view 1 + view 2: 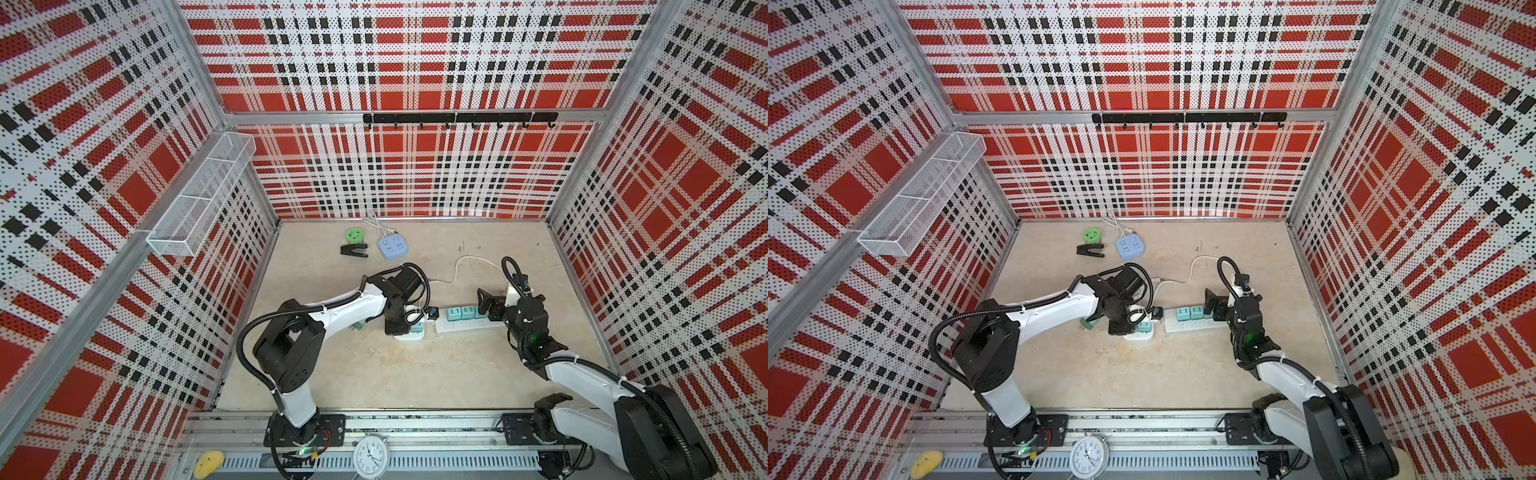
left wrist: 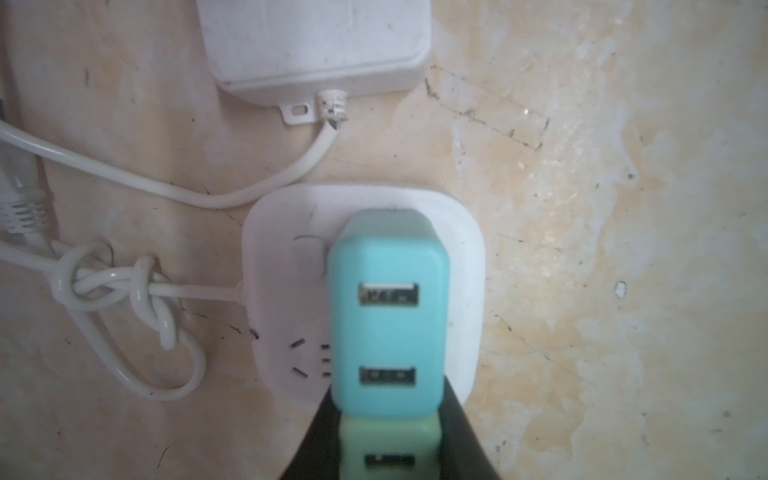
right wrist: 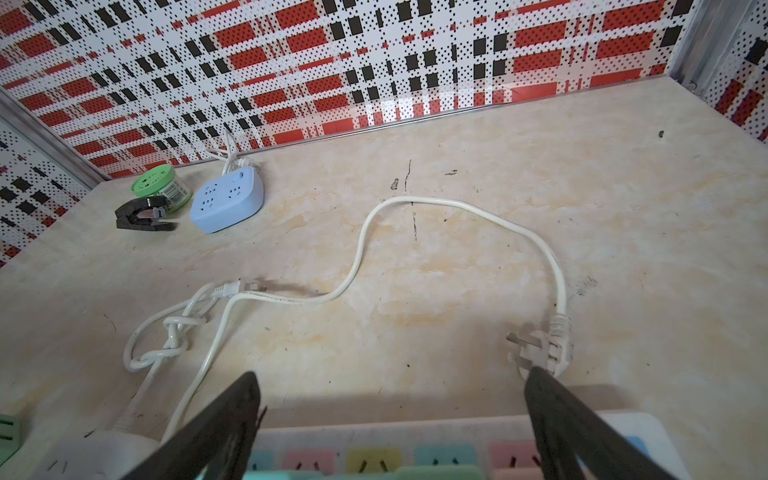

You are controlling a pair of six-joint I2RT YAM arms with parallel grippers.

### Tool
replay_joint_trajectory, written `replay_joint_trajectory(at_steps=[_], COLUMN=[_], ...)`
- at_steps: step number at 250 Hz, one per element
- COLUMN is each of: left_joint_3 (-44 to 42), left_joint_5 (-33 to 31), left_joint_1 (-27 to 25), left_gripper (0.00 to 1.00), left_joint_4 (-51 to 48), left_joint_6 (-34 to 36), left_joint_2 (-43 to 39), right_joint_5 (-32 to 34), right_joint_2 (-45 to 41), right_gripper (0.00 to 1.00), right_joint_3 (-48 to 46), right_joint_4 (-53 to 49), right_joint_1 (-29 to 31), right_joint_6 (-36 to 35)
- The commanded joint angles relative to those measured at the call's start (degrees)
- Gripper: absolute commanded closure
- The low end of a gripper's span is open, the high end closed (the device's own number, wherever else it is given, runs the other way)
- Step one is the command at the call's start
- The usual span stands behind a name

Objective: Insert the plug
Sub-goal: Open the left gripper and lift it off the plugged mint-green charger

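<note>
Since the left gripper (image 2: 388, 395) is pressed tight on the turquoise two-port USB charger plug (image 2: 388, 316), pinching its near end betw the black fingers (image 2: 461, 432), the plug sits right over the small white rounded plastic socket block (image 2: 465, 257) on the beige marbled tabletop (image 1: 415, 374). Plug body covers the slots, so can't tell if the prongs are seated or just resting on the face. Judging by that, step in hand = push-in, prob late in the task. Right gripper (image 3: 392, 376) is spread wide, holding nothing, hanging over the long white power strip w/ coloured sockets (image 3: 374, 432), apart from the small block. Risks imo: 1) nothing pins the small block and it looks light, so any off-axis push could slide or tip it instead of seating the prongs; 2) grip is at one end of the plug, so insertion force could pivot it in the fingers, and the prongs go in skewed or jam; 3) if the prongs are off the slots, pressing harder just scrapes the face, and the left wrist cam can't confirm alignment bc the plug hides them; 4) the knotted white cord (image 2: 116, 286) leaves the block's side, so a shifted block drags it along. Opening up w/ prongs half in prob leaves the plug leaning.
</note>
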Motion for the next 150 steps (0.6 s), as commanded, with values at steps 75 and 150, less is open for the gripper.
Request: replay_joint_trajectory(at_steps=[75, 150], left_joint_3=[0.5, -0.7], left_joint_5=[1.2, 3.0], left_joint_1=[4.5, 3.9], left_gripper=[1.00, 0.01], left_joint_4=[4.9, 9.8], left_joint_6=[-3.9, -4.7], left_joint_2=[2.5, -3.5], right_joint_5=[-0.1, 0.1], right_joint_2=[0.4, 0.5], right_gripper=[0.00, 0.00], right_joint_3=[0.4, 0.2], right_joint_4=[2.5, 2.7], right_joint_1=[-0.2, -0.2], right_joint_6=[-0.8, -0.7])
